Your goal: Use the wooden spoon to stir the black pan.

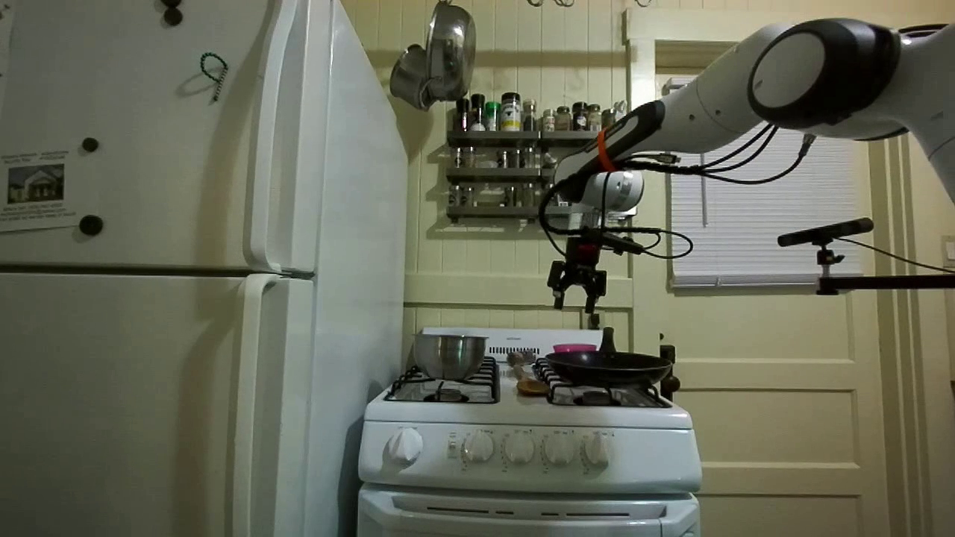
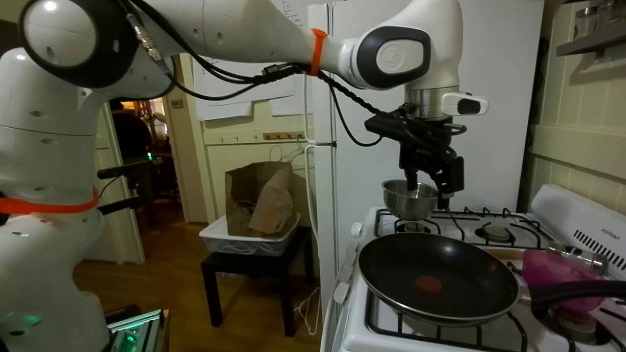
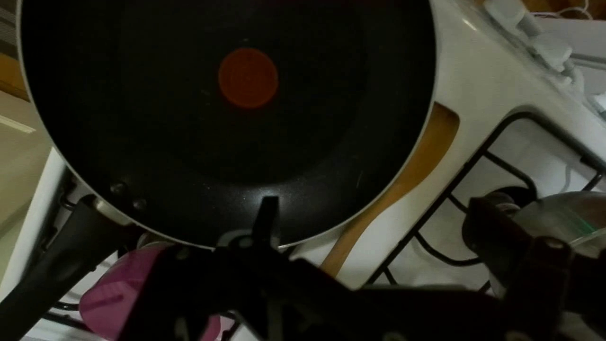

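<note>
Hand [image 1: 574, 303] just right of centre in an exterior view, hanging fingers-down, fingers spread well apart, well clear of what lies below. White refrigerator [image 1: 157, 358] fills the left of that frame. Panda arm [image 1: 716, 104] spans upper right. Gas stove [image 1: 526, 451], white, bottom centre. Black table [image 2: 244, 269] lower left of centre in an exterior view, carrying a plastic bin [image 2: 244, 246]; brown paper bag [image 2: 244, 183] stands in or on the bin, can't tell which. Three-tier spice rack [image 1: 492, 174] upper centre in an exterior view. Black grates [image 3: 417, 232] on the stove, left and right. Black frying pan [image 3: 232, 128] rests on the right one in an exterior view; in the wrist view it fills upper left to centre, orange-red dot in its middle, handle running to lower left. Steel pot [image 1: 450, 358] on the left grate, upright. Pink plastic vessel [image 3: 113, 293] lower left in the wrist view, just past the pan rim, partly behind the hand; exact type unclear. Wooden spoon [image 3: 411, 176] lies on the stovetop between the grates; in the wrist view it slants along the pan's lower-right rim, head end partly hidden by the rim, handle going behind the hand at bottom centre. Can't tell if spoon and pan touch.
</note>
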Available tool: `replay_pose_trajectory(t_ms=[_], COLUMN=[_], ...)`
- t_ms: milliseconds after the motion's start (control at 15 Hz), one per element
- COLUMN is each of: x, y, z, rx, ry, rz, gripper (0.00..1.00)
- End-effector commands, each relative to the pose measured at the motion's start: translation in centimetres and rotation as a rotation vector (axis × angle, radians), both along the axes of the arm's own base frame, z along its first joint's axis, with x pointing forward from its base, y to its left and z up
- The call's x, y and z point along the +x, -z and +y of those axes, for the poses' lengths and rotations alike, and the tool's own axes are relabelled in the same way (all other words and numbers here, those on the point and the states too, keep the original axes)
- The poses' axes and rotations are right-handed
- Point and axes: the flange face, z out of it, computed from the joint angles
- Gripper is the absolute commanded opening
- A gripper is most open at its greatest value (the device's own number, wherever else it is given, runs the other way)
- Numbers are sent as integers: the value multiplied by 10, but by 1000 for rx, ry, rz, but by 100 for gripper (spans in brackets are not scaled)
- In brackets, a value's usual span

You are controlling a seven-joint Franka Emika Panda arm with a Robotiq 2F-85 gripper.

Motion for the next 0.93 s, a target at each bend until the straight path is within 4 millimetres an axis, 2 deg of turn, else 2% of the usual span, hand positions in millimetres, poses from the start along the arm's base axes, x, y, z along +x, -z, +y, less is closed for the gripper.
replay_pose_trajectory(t_ms=[0, 400, 667, 867], x=[5, 13, 26, 48], y=[2, 4, 18, 35], z=[-2, -2, 25, 47], rx=[0, 15, 50, 48], ry=[3, 12, 63, 140], rz=[2, 6, 22, -43], gripper=[100, 100, 100, 100])
